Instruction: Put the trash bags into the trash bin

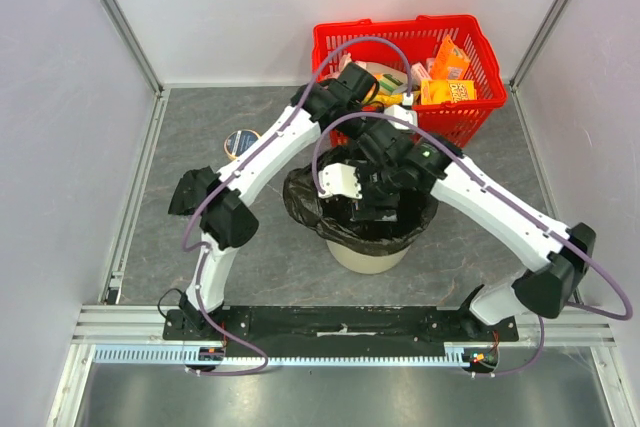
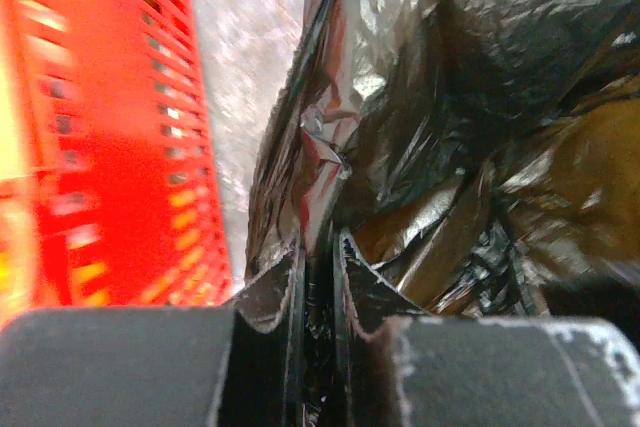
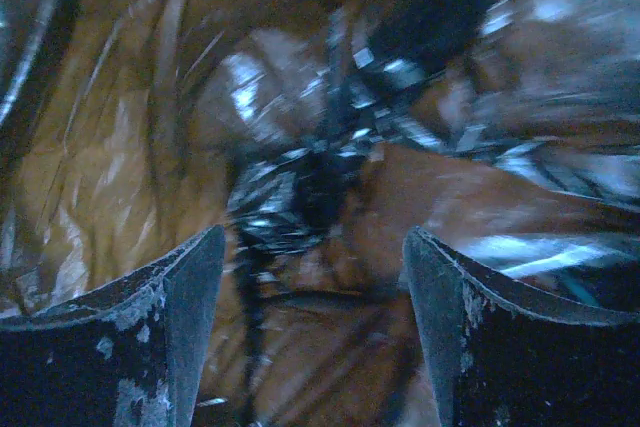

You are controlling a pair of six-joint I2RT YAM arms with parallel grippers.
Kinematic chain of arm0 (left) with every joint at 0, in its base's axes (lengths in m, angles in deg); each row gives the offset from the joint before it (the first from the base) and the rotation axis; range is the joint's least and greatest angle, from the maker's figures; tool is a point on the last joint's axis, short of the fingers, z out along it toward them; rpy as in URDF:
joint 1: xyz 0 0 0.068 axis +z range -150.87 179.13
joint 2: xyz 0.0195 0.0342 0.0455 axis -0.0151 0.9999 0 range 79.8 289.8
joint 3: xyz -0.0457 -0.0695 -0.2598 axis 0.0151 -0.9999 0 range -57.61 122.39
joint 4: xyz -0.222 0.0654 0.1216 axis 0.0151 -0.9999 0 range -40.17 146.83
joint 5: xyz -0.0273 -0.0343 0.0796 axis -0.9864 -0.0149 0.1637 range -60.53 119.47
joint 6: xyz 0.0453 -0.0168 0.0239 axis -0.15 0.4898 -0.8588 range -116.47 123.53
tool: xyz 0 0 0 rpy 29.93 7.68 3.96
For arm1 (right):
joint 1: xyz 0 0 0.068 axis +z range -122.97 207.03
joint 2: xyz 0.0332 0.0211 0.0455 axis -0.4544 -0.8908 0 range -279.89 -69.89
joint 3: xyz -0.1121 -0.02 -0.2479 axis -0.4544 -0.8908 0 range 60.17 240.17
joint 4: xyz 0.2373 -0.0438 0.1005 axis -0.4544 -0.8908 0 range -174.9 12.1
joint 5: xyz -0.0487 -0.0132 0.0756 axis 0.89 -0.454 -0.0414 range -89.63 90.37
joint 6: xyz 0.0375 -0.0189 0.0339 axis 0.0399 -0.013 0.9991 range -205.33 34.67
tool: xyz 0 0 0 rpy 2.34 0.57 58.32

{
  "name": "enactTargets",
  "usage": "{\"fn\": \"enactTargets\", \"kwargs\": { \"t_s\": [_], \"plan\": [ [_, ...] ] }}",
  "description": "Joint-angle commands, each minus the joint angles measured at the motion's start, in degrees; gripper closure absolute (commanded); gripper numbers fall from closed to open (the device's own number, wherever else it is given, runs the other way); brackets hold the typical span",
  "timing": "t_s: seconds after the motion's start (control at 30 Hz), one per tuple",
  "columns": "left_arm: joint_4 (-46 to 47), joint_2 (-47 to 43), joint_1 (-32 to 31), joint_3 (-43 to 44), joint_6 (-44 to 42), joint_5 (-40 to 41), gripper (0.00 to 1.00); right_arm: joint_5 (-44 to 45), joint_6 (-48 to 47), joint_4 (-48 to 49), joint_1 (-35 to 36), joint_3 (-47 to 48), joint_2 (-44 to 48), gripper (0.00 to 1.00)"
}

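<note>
Trash bin (image 1: pixel 365 259) upright, mouth up; left hand (image 2: pixel 320 249) pinching trash bag (image 2: pixel 420 97); right hand (image 3: pixel 315 239) wide inside.

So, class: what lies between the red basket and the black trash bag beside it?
Nothing but a bare strip of grey table lies between the red basket and the trash bag. The left wrist view shows it.

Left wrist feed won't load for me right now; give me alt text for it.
The left gripper is pinched shut on a fold of the crinkled black plastic trash bag, which fills the centre and right. A red mesh basket blurs the left edge, with grey speckled tabletop between them.
</note>
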Motion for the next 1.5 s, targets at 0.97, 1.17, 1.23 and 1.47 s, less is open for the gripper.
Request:
{"fn": "enactTargets", "kwargs": {
  "t_s": [0.97,1.17,1.23,1.47],
  "plan": [
    [-4.3,-1.4,1.4,-2.5,8.0,4.1,0.91,0.7,3.4,3.0,-7.5,15.1,11.1,0.18],
    [-3.4,-3.1,1.6,-3.1,9.2,3.1,0.7,0.3,4.6,3.5,-11.4,13.7,14.1,0.18],
    [-3.0,-4.0,1.6,-3.3,9.5,2.7,0.57,0.3,5.1,3.8,-12.4,13.0,14.8,0.18],
    [-1.8,-6.3,1.9,-3.3,11.5,1.8,0.13,0.3,6.6,4.4,-14.3,10.5,17.0,0.18]
  ]
}}
